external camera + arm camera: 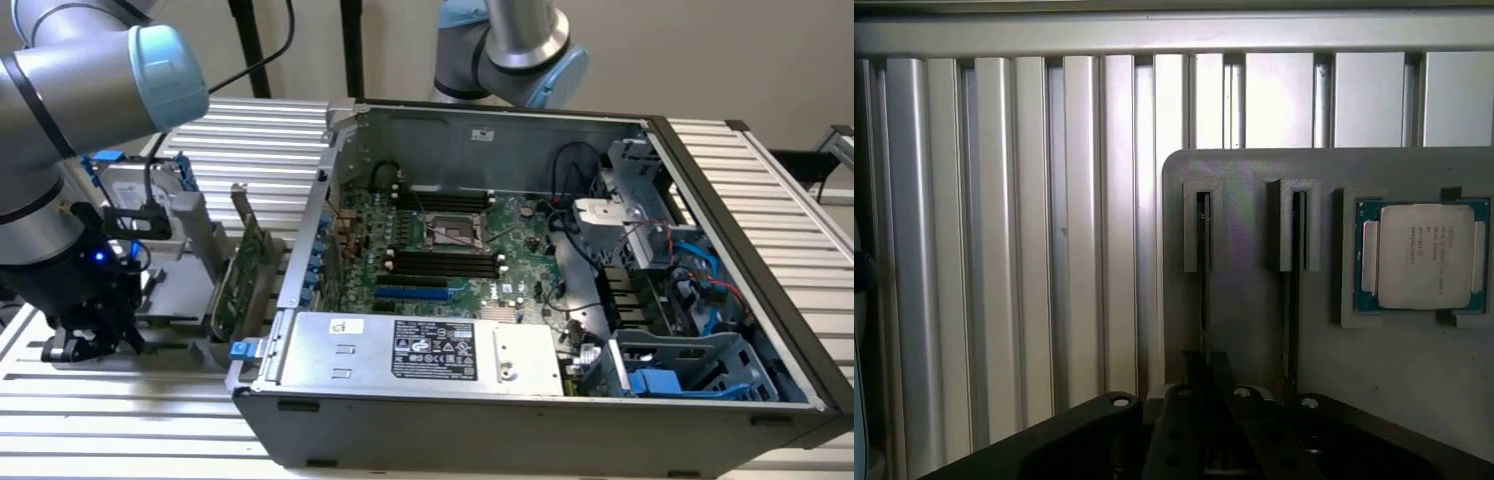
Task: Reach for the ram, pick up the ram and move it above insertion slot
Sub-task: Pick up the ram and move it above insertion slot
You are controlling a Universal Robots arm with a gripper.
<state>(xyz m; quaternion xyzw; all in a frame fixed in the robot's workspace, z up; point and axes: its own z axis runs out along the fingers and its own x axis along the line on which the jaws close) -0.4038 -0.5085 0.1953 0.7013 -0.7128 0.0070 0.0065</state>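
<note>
Pincer [1204, 410], apart or clamped I cannot tell, hangs low over the ram [1203, 260], which stands on edge in a slot of the grey holder [1254, 330] beside the processor [1421, 255]; I judge the grasp should be square to its flat faces

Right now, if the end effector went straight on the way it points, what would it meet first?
Most likely the thin ram standing edge-on in the grey holder, in the slot farther from the processor. The end effector hangs above it, though depth is unclear.
</note>
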